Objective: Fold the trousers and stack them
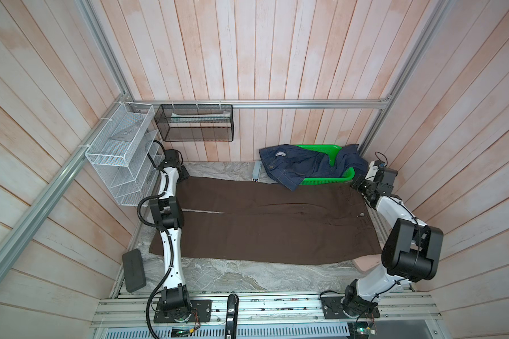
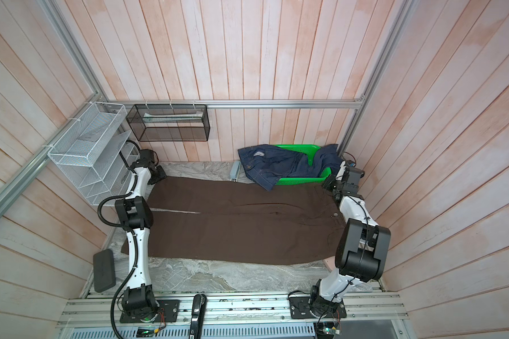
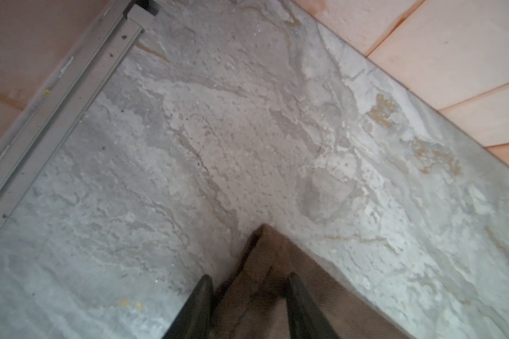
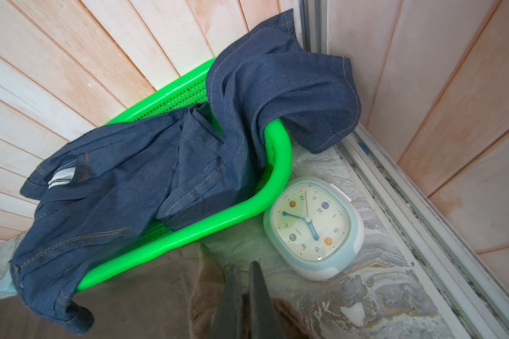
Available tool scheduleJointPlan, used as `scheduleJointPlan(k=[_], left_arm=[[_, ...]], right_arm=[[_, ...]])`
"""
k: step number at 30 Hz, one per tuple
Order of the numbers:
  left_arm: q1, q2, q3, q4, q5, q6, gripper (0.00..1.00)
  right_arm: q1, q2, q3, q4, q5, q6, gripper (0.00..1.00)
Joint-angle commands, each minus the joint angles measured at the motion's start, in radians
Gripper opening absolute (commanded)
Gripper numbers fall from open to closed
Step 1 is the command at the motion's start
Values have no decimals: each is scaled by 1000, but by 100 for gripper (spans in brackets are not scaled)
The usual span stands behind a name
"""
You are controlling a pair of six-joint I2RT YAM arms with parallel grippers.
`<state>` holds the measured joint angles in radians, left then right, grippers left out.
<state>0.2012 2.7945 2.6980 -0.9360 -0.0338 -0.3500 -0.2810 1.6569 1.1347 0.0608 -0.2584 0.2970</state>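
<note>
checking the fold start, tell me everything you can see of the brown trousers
The trousers are dark brown, soft matte cloth, spread flat and unfolded across the marble table, waist with a small pale button on the right, legs side by side pointing left. A denim garment hangs over their far edge. The left end effector straddles a hem corner, open; the right end effector is shut at the far waist corner.
</note>
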Motion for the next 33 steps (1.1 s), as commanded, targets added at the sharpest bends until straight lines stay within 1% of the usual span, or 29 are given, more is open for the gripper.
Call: scheduleJointPlan(k=[1,2,4,6,8,12,14,15,16,18,19,21,24,28,31,33], left_arm=[[44,67,-17,-195,40,-7,40],[45,59,-32,-204,45,-3,35],[41,56,-38,-241,56,10,36],[32,36,-67,-257,20,29,39],[34,20,-92,-263,25,33,39],[21,-4,-138,-282,10,43,35],[11,-15,-163,-285,5,53,29],[8,-18,-168,-287,5,55,24],[6,-18,-170,-287,3,57,18],[2,-15,-158,-284,2,57,3],[-1,-13,-145,-281,-2,56,0],[-15,-22,-115,-259,-24,56,0],[-40,-88,-117,-160,-7,74,0],[-87,-250,-232,25,7,130,0],[-98,-427,-420,198,12,131,0],[-99,-554,-582,323,12,122,0]], right_arm=[[10,-2,38,35,5,10,0],[10,-8,36,35,6,10,0],[11,-16,28,40,9,10,0],[10,-20,22,45,8,13,0],[10,-22,20,49,-1,17,0],[10,-22,11,64,-11,29,0],[11,-25,4,72,-16,33,0],[11,-27,4,72,-20,34,0],[10,-28,4,72,-20,33,0],[10,-34,4,70,-20,24,0],[10,-36,4,68,-18,18,0],[7,-39,4,64,-16,12,0],[-5,-42,4,55,-19,10,0],[-18,-51,-2,39,-10,6,0],[-40,-69,-20,17,13,8,0],[-56,-97,-54,26,37,18,0]])
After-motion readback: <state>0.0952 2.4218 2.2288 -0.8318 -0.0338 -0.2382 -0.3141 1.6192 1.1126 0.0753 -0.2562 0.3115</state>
